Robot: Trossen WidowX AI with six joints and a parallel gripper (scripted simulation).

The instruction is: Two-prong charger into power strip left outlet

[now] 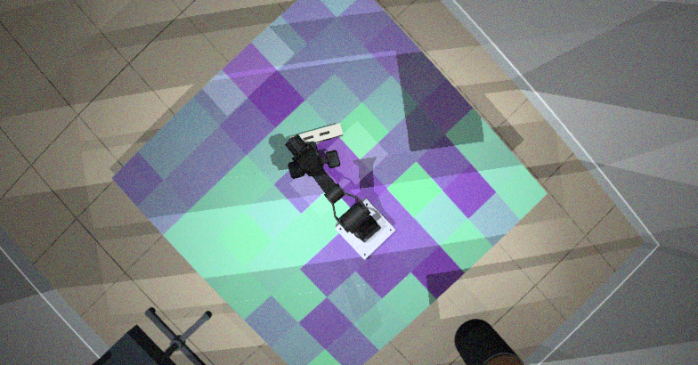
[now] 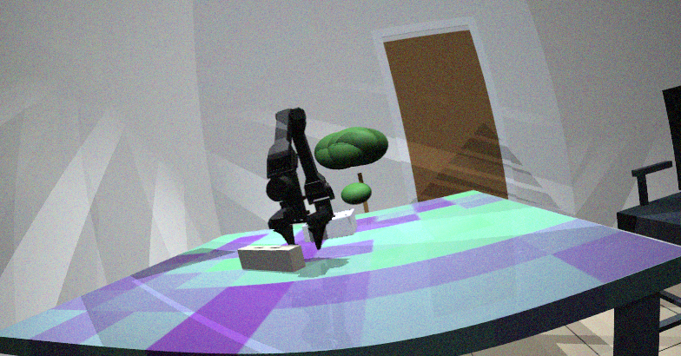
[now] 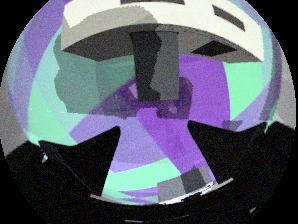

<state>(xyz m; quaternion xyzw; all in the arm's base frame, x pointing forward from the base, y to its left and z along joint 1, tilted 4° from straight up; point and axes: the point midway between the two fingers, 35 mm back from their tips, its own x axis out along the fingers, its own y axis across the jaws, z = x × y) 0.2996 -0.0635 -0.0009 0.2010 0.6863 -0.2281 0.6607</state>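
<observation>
The cream power strip (image 1: 335, 132) (image 2: 271, 260) (image 3: 200, 25) lies on the table, with two dark outlet slots on its top. The wrist view cuts off one slot at the top edge. A dark grey upright block (image 3: 157, 65), apparently the charger, stands close in front of the strip's side; its prongs do not show. The arm hides it in the top view, and I cannot make it out in the exterior view. My gripper (image 1: 314, 163) (image 2: 305, 246) (image 3: 154, 127) is open and empty, pointing down beside the strip, with the block just ahead of the gap between its fingertips.
The arm's white base plate (image 1: 383, 235) (image 2: 346, 223) is on the patchwork table top (image 1: 249, 235) (image 2: 439, 281). A green tree-like plant (image 2: 355, 148) stands beyond the table. A dark chair (image 2: 644, 220) is at the right. Shadows cross the table.
</observation>
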